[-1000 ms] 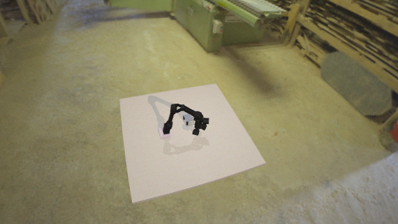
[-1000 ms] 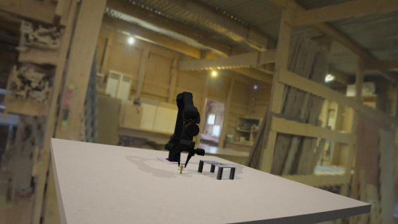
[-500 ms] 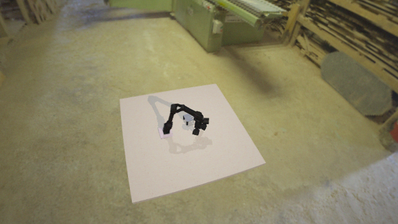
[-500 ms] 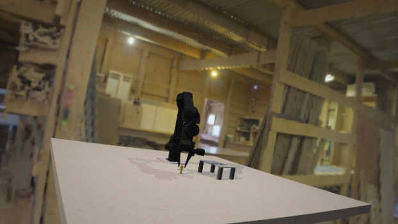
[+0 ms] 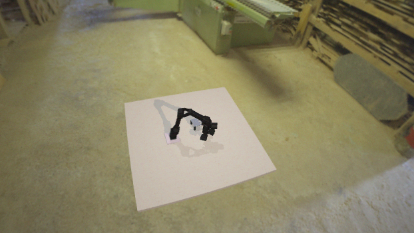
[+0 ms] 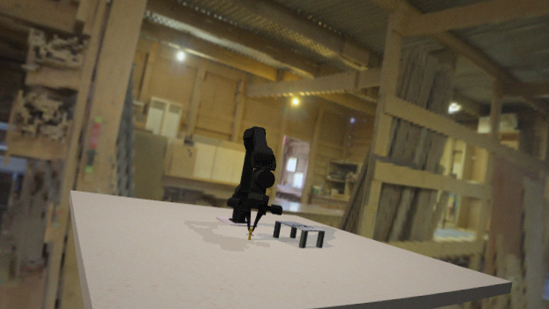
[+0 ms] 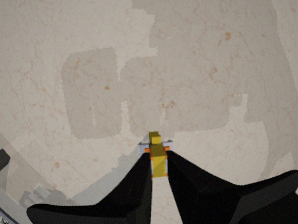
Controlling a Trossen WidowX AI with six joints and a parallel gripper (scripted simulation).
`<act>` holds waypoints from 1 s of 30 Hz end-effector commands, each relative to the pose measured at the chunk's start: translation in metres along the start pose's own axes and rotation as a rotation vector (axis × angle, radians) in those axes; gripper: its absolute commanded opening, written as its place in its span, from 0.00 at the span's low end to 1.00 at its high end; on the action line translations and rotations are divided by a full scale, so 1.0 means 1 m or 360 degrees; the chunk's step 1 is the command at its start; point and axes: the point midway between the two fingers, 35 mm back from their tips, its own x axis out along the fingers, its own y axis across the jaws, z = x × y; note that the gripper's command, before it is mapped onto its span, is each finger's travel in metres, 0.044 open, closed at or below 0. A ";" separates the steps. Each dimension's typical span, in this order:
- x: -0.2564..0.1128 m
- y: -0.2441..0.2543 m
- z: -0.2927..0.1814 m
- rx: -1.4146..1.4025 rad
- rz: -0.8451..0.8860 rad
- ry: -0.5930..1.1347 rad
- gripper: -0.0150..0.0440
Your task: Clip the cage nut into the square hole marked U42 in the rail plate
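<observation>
So, jaws narrow on yellow cage nut (image 6: 250, 234) (image 7: 158, 164), rail plate (image 5: 196, 122) (image 6: 301, 226) (image 7: 5, 216) near w/ gap, tabletop edges (image 5: 207, 190) (image 6: 415, 297) well off.

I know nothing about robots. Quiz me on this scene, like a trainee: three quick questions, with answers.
1. Multiple choice: what is the main colour of the nut?
a) green
b) yellow
c) red

2. True or false: the nut already hangs in the plate.

3. Fill in the number: in the exterior view, the plate stands on ___ dark legs.

Key: 1 b; 2 false; 3 four.
</observation>
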 end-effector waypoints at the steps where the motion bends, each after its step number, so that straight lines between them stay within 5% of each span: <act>1: 0.000 0.000 0.000 0.0000 0.0000 0.0000 0.30; 30: -0.003 0.000 0.000 0.0000 0.0000 0.0000 0.30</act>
